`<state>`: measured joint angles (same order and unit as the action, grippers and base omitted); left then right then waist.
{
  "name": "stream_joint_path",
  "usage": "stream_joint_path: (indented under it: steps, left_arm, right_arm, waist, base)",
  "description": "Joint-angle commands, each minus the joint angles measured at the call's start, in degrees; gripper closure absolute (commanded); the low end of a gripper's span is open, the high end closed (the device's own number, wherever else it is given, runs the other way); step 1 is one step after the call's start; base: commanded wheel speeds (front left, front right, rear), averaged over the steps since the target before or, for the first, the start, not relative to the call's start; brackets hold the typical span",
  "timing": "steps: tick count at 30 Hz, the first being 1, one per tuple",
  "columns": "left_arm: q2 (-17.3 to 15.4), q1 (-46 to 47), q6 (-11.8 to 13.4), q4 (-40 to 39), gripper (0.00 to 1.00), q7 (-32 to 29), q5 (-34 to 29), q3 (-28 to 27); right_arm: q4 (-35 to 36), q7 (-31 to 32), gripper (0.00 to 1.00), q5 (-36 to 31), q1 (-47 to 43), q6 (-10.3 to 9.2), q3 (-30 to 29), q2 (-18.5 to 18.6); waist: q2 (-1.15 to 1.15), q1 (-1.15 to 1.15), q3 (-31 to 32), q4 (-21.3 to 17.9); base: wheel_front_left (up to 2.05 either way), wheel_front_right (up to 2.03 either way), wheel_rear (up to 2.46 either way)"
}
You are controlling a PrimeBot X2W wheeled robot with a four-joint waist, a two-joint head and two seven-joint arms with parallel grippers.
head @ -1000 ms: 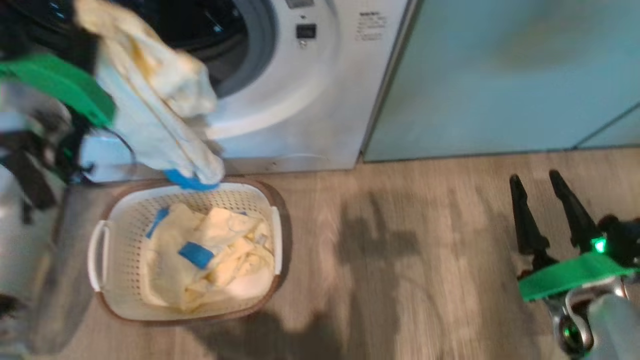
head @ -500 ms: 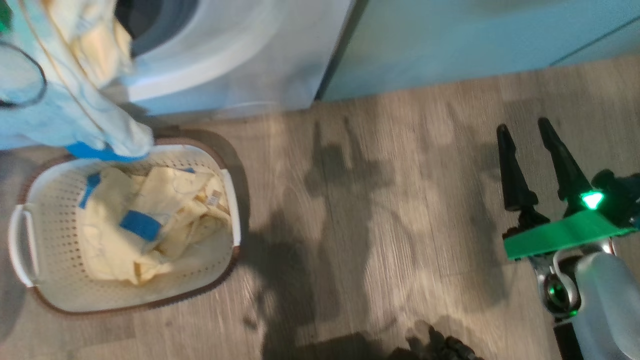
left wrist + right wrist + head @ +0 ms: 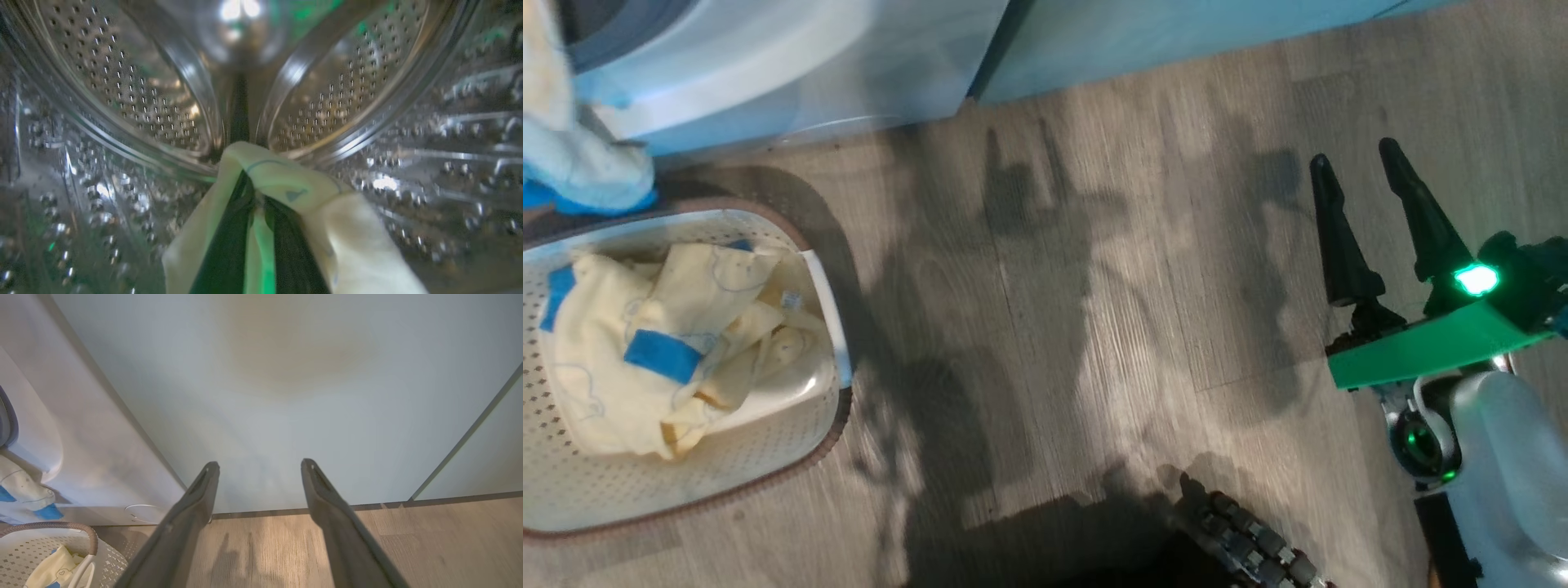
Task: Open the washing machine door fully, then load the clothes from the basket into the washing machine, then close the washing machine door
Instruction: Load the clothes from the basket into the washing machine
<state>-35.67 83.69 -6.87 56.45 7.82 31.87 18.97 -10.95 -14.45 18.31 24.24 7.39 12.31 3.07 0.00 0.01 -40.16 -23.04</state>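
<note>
left jaws pinched on a garment [image 3: 359,237] inside the drum [image 3: 135,94] | right jaws wide over floor [image 3: 1094,327], well apart from basket [image 3: 800,445]

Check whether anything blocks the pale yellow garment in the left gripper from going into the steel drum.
Nothing visible blocks it. The left gripper, shut on the soft pale yellow garment, is inside the perforated steel drum, whose walls ahead are bare. The garment's blue-trimmed tail hangs outside, near the cream plastic basket.

Pale teal cabinets [image 3: 286,375] directly ahead of the right claw [image 3: 259,463]; wood-grain floor [image 3: 1176,269] beneath it, crossed by dark shadows [image 3: 1029,196] toward its left.
</note>
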Motion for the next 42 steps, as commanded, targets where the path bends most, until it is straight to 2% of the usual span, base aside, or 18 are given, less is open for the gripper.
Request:
stream_joint_path:
  steps: [1,6,10,15,19,25,26,27,28,29,35,42]
  left_arm:
    - [-3.32,2.43,0.32,-1.33,1.00,0.97,-0.42,-0.75]
    - [-3.39,6.24,0.62,1.15,1.00,5.67,-1.36,-1.11]
    - [-3.27,8.43,0.65,0.40,1.00,7.05,-1.23,-3.02]
    - [-3.05,7.39,1.15,-7.84,1.00,7.16,-3.04,-8.16]
    - [-1.66,4.23,1.23,-12.54,1.00,7.17,-4.43,-13.19]
    - [0.03,1.55,0.56,-6.92,1.00,7.17,-5.98,-14.02]
    - [0.22,1.58,0.38,-5.23,0.96,7.17,-6.09,-13.53]
    - [0.47,1.80,0.20,-3.69,0.78,7.17,-5.99,-13.15]
    - [0.64,2.06,0.04,-2.35,0.56,7.17,-5.99,-12.70]
    - [0.76,2.19,-0.08,-1.08,0.00,7.17,-6.22,-12.06]
    - [3.19,0.58,-0.57,4.90,0.00,7.11,-5.56,-7.41]
    - [6.06,-6.50,-0.60,4.71,0.00,7.15,-0.83,-3.26]
  right_arm:
    - [1.85,-0.55,0.00,0.75,0.30,0.10,0.92,-0.15]
    - [2.11,-0.55,0.00,1.62,0.74,0.10,1.24,-0.18]
    - [2.22,-0.55,0.00,1.64,1.00,0.10,1.02,-0.18]
    - [2.21,-0.55,0.00,1.55,1.60,0.10,0.67,-0.18]
    - [2.04,-0.55,0.00,1.50,1.92,0.10,0.66,-0.19]
    - [1.87,-0.55,0.00,1.26,1.74,0.10,0.49,-0.19]
    - [1.87,-0.55,0.00,1.19,1.68,0.10,0.48,-0.19]
    - [1.84,-0.55,0.00,1.10,1.59,0.10,0.43,-0.19]
    - [1.80,-0.55,0.00,1.00,1.53,0.10,0.36,-0.19]
    - [1.73,-0.55,0.00,0.88,1.45,0.10,0.26,-0.19]
    - [1.13,-0.55,0.00,-0.27,0.19,0.10,-0.89,-0.19]
    - [0.42,-0.55,0.00,-1.24,-2.56,0.10,-1.85,0.50]
  waist:
    - [0.00,-0.01,-0.52,-0.42]
    - [0.00,-0.01,-1.49,-0.65]
    - [0.00,-0.01,-2.23,-0.54]
    - [0.00,-0.01,-3.06,-0.17]
    - [0.00,-0.01,-3.05,0.18]
    - [0.00,-0.01,-2.50,0.82]
    - [0.00,-0.01,-2.41,0.92]
    - [0.00,-0.01,-2.32,1.04]
    - [0.00,-0.01,-2.24,1.17]
    - [0.00,-0.01,-2.09,1.33]
    - [0.00,-0.01,0.74,2.97]
    - [0.00,-0.01,6.80,5.39]
  base:
    - [0.00,0.00,0.00]
    - [0.00,0.00,0.00]
    - [0.00,0.00,0.00]
    - [0.00,0.00,0.00]
    - [0.00,0.00,0.00]
    - [0.00,0.00,0.00]
    - [0.00,0.00,0.00]
    - [0.00,0.00,0.00]
    - [0.00,0.00,0.00]
    - [0.00,0.00,0.00]
    - [0.00,0.00,0.00]
    - [0.00,0.00,0.00]
